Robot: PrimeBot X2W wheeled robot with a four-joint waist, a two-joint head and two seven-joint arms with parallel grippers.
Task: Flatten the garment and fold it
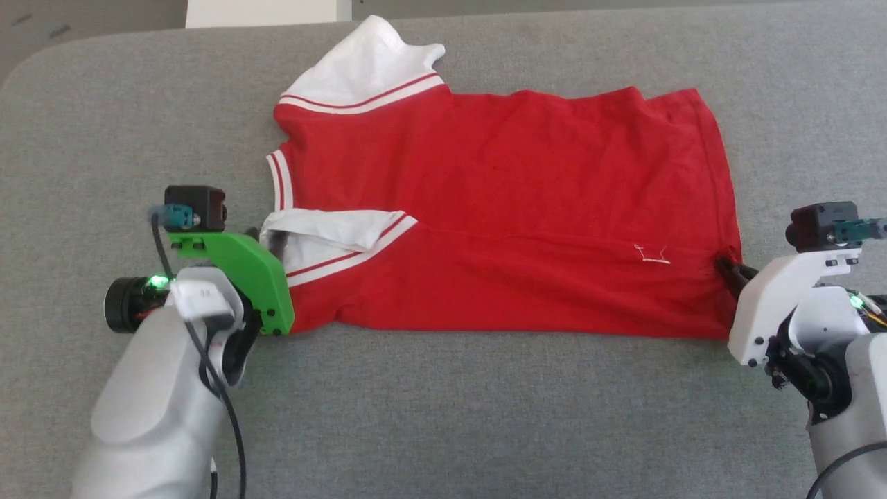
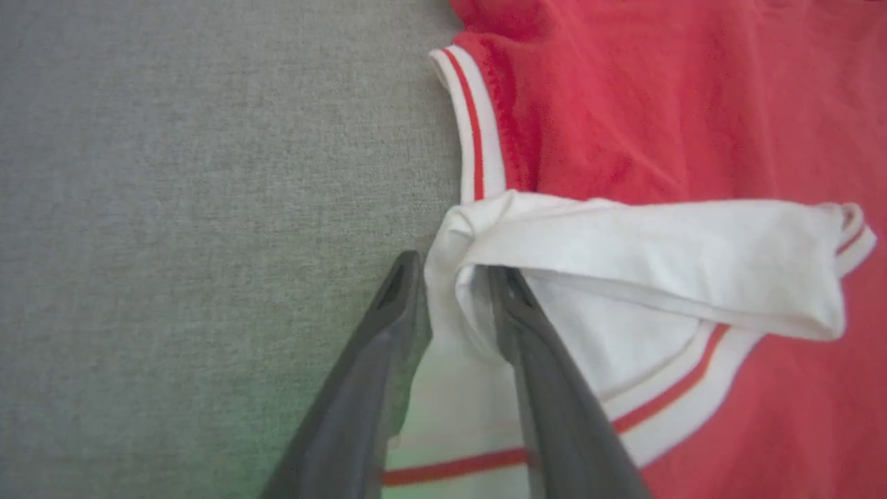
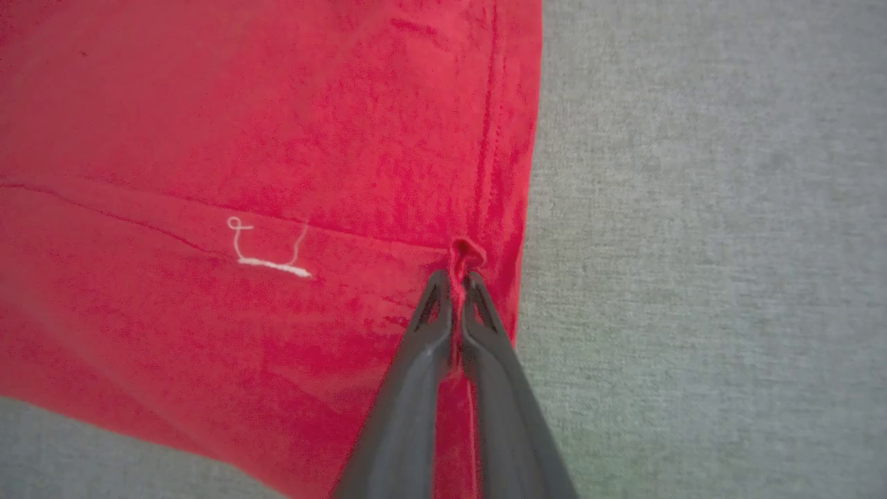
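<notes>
The garment (image 1: 499,180), a red jersey with white striped sleeves, lies across the grey table with its near long edge folded over onto its middle. One white sleeve (image 1: 367,66) points to the far side. The other sleeve (image 2: 644,242) is bunched at the collar end. My left gripper (image 1: 275,241) is open at this sleeve, and white cloth sits between its fingers (image 2: 454,281). My right gripper (image 1: 727,267) is shut on a small pinch of red hem (image 3: 466,251) at the garment's right end (image 3: 455,281). No lettering shows.
A loose white thread (image 1: 651,255) lies on the red fabric near the right gripper. Bare grey table (image 1: 485,416) stretches in front of the garment and on both sides. A white object (image 1: 267,12) stands beyond the table's far edge, near its rounded left corner.
</notes>
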